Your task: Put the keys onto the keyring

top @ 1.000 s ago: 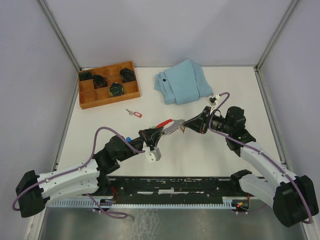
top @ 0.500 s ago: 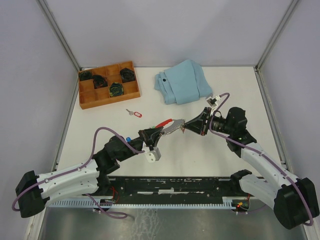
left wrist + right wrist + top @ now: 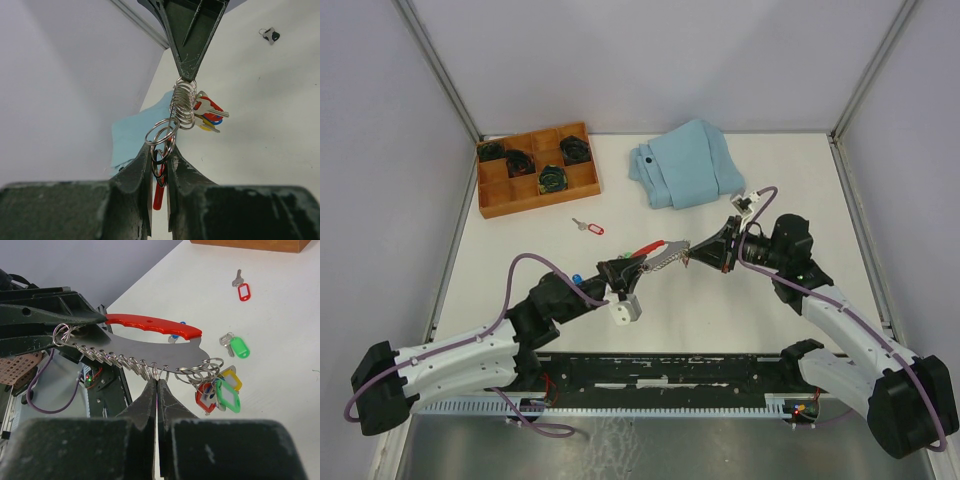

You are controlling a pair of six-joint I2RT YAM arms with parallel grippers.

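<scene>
The keyring (image 3: 658, 251), a red strip with a metal plate and a row of silvery loops, hangs in the air between my two grippers. My left gripper (image 3: 624, 268) is shut on its end loops, as the left wrist view (image 3: 160, 150) shows. My right gripper (image 3: 692, 252) is shut on a loop in the middle of the row (image 3: 158, 381). Keys with green (image 3: 227, 395), red (image 3: 204, 395) and yellow (image 3: 231, 378) tags hang from the loops. Loose on the table lie a red-tagged key (image 3: 588, 227), a green-tagged key (image 3: 237, 346) and a blue-tagged key (image 3: 578, 278).
A folded light-blue cloth (image 3: 685, 163) lies at the back centre. A wooden compartment tray (image 3: 492, 200) holding dark items stands at the back left. A black rail (image 3: 660, 368) runs along the near edge between the arm bases.
</scene>
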